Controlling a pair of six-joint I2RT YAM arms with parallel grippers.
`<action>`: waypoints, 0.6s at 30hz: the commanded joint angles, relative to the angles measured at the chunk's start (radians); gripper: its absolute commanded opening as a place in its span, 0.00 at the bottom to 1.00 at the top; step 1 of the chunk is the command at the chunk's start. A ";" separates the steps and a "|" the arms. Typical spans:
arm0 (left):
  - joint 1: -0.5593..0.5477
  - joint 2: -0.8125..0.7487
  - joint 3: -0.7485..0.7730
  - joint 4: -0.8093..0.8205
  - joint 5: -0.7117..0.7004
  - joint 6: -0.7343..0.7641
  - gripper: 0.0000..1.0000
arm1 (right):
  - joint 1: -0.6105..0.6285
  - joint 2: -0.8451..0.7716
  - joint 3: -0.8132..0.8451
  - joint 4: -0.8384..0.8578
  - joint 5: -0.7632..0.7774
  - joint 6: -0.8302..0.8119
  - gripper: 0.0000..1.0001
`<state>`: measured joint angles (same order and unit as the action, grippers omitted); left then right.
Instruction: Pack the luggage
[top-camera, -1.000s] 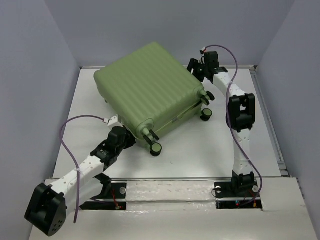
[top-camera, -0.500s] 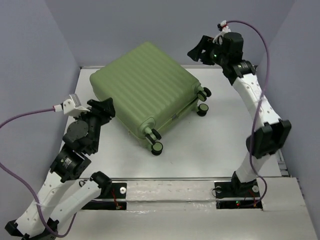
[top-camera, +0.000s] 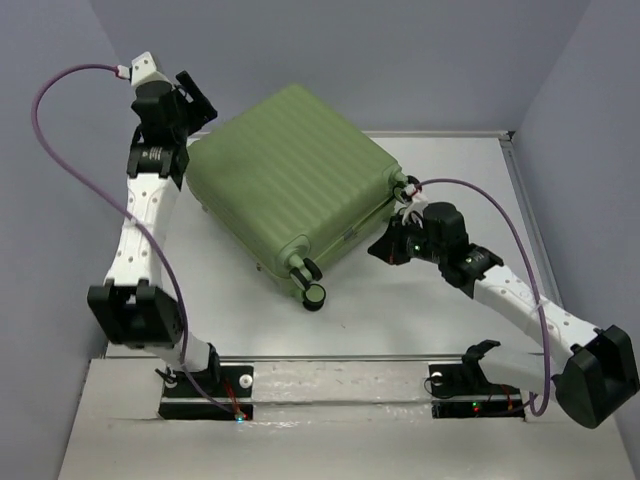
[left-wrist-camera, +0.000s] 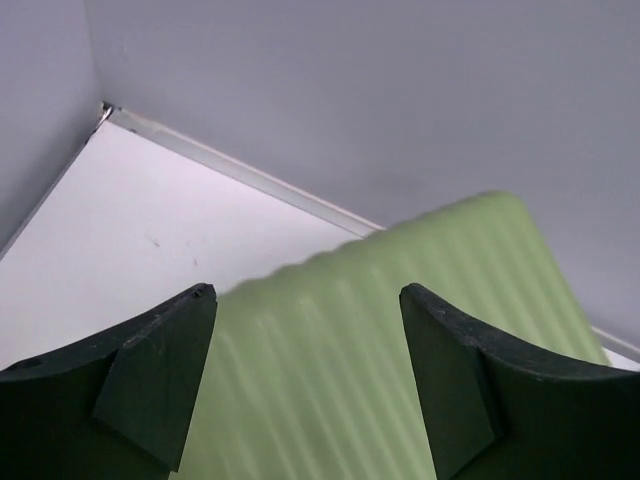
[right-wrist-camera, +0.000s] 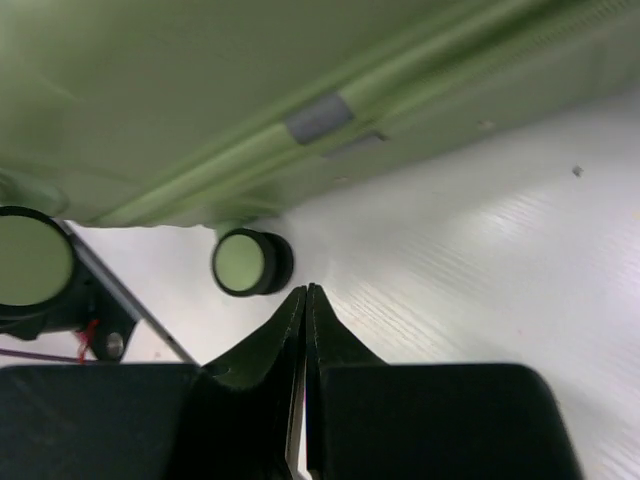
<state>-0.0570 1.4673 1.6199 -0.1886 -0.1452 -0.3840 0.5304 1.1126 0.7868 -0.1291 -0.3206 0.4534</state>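
Overhead view of a white table (top-camera: 430, 300) enclosed by grey walls. A large light-green hard-shell suitcase (top-camera: 295, 185), the luggage to be packed, lies flat on one shell in the upper middle of the frame. It is turned diagonally, with its wheeled end toward the lower right. It is closed, with both halves together along the side seam, so the pictures cannot show whether anything is inside. No loose items for packing are visible on the table.

The left gripper (top-camera: 190, 100) is raised at the upper left, over the suitcase's far corner. Its wrist view shows the jaws spread wide with nothing between them and the ribbed green shell below. The right gripper (right-wrist-camera: 305, 292) is held well above the table in the middle right of the overhead frame, just beside the wheeled end. Its fingers are pressed tightly together and hold nothing. Its wrist view shows a green-faced caster wheel (right-wrist-camera: 250, 262) just ahead and a small grey tab (right-wrist-camera: 318, 118) on the seam above.

The shell looks rigid, smooth and probably slippery, and it is far too broad for either pincer to span. Lying flat, it will likely slide rather than roll. Likely holds are the seam lip, the grey tab or a wheel stem; otherwise, pushing against an edge should work.
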 joint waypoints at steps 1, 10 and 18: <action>0.165 0.181 0.185 -0.038 0.254 -0.032 0.88 | -0.004 -0.085 -0.096 0.100 0.035 0.014 0.07; 0.263 0.660 0.690 -0.224 0.508 -0.047 0.91 | -0.004 0.048 -0.167 0.201 0.058 0.053 0.07; 0.263 0.892 0.704 -0.149 0.663 -0.084 0.90 | -0.004 0.211 -0.072 0.253 0.161 0.090 0.07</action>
<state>0.2127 2.2772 2.2932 -0.3428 0.3714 -0.4446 0.5266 1.2747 0.6323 0.0120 -0.2306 0.5167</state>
